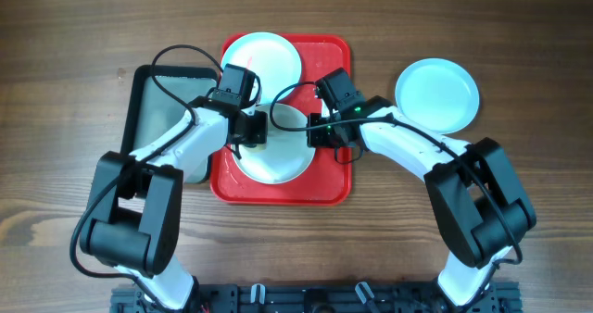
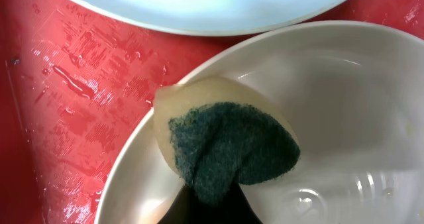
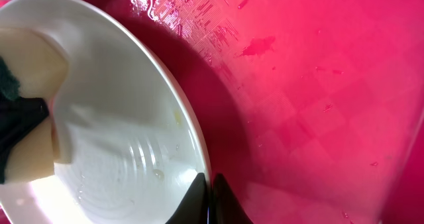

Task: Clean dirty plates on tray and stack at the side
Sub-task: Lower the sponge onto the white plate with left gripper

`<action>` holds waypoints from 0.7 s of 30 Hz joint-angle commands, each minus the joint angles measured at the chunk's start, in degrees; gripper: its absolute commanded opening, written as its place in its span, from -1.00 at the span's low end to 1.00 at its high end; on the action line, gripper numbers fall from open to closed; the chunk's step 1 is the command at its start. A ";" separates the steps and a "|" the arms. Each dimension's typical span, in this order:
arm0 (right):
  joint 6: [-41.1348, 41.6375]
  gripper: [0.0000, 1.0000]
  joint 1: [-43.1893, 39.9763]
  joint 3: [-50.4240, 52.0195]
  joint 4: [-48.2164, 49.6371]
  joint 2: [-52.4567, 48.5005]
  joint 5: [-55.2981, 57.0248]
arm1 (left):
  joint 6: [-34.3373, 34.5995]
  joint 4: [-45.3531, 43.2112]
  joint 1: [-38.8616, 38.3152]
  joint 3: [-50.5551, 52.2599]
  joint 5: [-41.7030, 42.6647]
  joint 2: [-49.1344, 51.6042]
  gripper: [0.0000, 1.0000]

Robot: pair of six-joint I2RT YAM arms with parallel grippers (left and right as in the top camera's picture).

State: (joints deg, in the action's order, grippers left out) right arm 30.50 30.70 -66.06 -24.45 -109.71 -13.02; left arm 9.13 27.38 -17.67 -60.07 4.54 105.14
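The red tray point(image 1: 329, 179) holds a white plate point(image 1: 278, 165) near its front and a pale turquoise plate point(image 1: 269, 56) at its back. A second turquoise plate point(image 1: 437, 93) lies on the table to the right of the tray. My left gripper point(image 2: 215, 199) is shut on a yellow sponge with a green pad point(image 2: 228, 144), which presses on the left inner side of the white plate point(image 2: 344, 98). My right gripper point(image 3: 211, 186) is shut on the rim of the white plate point(image 3: 126, 138), one finger inside and one outside. The plate looks wet.
A black-rimmed metal pan point(image 1: 141, 105) lies just left of the tray, under my left arm. Water droplets and a small reddish smear point(image 3: 260, 46) sit on the tray floor point(image 3: 318, 105). Bare wooden table surrounds everything.
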 commanded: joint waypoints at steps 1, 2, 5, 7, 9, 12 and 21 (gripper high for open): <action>0.15 -0.91 -0.13 -0.68 0.28 -0.70 0.57 | 0.13 0.24 -0.22 1.27 2.34 5.73 -0.92; 0.15 -0.91 -0.13 -0.68 0.31 -0.70 0.57 | 0.11 0.39 -0.22 1.27 3.69 6.01 -0.92; 1.11 -0.91 -0.13 -0.68 0.42 -0.70 0.55 | 0.13 1.20 -0.22 1.25 6.88 6.03 -0.92; 1.11 -0.91 -0.13 -0.68 0.83 -0.70 -0.26 | 0.11 2.01 -0.22 1.25 8.48 6.03 -0.92; 1.11 -0.91 -0.13 -0.68 0.92 -0.70 -1.09 | 0.11 3.10 -0.24 1.25 10.01 6.03 -0.92; 0.92 -0.91 -0.13 -0.68 0.81 -0.70 -1.42 | 0.11 4.74 -0.22 1.25 13.09 6.03 -0.92; 0.76 -0.91 -0.13 -0.68 0.81 -0.70 -1.60 | 0.11 6.51 -0.20 1.25 20.70 5.73 -0.92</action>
State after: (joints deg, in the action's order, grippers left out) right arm 30.74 30.15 -66.06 -24.47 -109.71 -12.75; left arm 9.13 31.81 -16.67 -61.98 17.52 107.04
